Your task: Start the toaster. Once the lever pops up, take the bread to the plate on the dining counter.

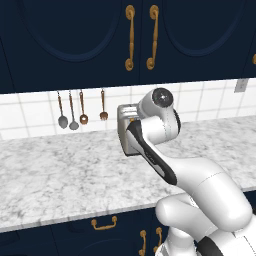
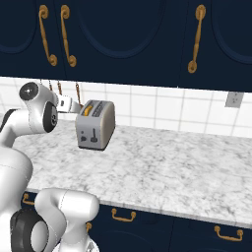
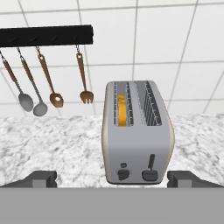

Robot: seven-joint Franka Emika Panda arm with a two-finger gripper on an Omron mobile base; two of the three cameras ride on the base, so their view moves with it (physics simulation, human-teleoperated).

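Marbled white-grey worktop (image 1: 60,170) runs across the left base view beneath dark navy cabinets with brass handles (image 1: 130,37), and a white tiled wall behind it carries four hanging utensils (image 1: 80,112) with coppery stems. From that side the white arm rises from the lower right and bends in front of the toaster (image 1: 125,131), a boxy silver-grey body of which only the left part shows past the arm's glossy shell. From the right base view the same toaster (image 2: 95,125) stands on the speckled stone near the back wall, its end face with dark marks turned toward the camera, and a sliver of golden-orange bread (image 2: 87,110) shows in the slot nearer the arm; the arm's wrist reaches in from the left just beside the toaster's top, and a grey wall socket (image 2: 233,99) sits far right on the tiles. Looking along the hand, the gripper (image 3: 112,179) has its two dark fingertips (image 3: 41,178) spread as wide as they go, either side of the toaster's (image 3: 136,140) end face, gripping nothing and clear of its walls. The bread (image 3: 123,110) stands upright in the left slot, the right slot showing bare wire guides. A dark knob (image 3: 123,174) and a dark lever (image 3: 150,170) sit low on the smooth end face, and a black rail (image 3: 46,35) holds the spoons and fork.
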